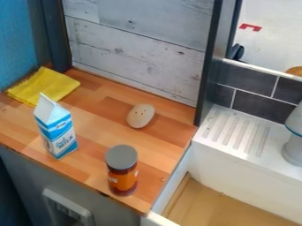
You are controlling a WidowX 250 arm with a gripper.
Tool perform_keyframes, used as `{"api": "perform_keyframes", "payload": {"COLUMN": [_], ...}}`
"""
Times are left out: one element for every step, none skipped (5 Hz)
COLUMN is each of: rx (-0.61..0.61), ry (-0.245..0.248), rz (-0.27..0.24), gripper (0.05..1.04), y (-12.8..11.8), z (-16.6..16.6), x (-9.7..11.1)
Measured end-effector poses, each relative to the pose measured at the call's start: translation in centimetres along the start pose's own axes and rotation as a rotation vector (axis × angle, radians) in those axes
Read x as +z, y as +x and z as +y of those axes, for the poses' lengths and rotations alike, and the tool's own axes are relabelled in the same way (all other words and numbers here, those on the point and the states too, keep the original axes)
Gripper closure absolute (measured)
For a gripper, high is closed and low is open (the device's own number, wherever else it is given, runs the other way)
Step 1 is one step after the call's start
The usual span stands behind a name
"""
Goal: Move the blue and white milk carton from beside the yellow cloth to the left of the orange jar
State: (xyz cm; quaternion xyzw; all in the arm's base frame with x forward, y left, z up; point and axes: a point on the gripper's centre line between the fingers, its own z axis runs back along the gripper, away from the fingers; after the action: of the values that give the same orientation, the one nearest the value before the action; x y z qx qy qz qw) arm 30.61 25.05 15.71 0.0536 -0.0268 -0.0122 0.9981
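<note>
A blue-and-white milk carton (56, 129) stands upright at the left of the wooden counter (94, 117). To its right, near the counter's front edge, a jar with a grey lid and an orange label (122, 176) is upright. A pale, egg-shaped item with small dark specks (140, 116) lies toward the back, apart from the other things. Behind the carton, a folded yellow cloth (44, 86) rests in the back left corner.
A whitewashed plank wall (138, 53) with dark posts rises behind the counter. To the right are a white sink with a ridged drainboard (236, 132), a brownish basin floor (218, 205), dark tiles (245, 81) and a whitish fixture (293, 150). A grey panel fronts the counter.
</note>
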Motion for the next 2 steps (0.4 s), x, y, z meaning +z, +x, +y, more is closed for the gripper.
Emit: {"api": "perform_keyframes", "payload": {"rx": [-0.063, -0.076], "ry": [-0.019, -0.053], "rz": [0.041, 0.081], "gripper": [0.083, 0.083], "y": [1.3, 1.5], "z": [-2.2, -3.9], "x": [-3.7, -5.7]}}
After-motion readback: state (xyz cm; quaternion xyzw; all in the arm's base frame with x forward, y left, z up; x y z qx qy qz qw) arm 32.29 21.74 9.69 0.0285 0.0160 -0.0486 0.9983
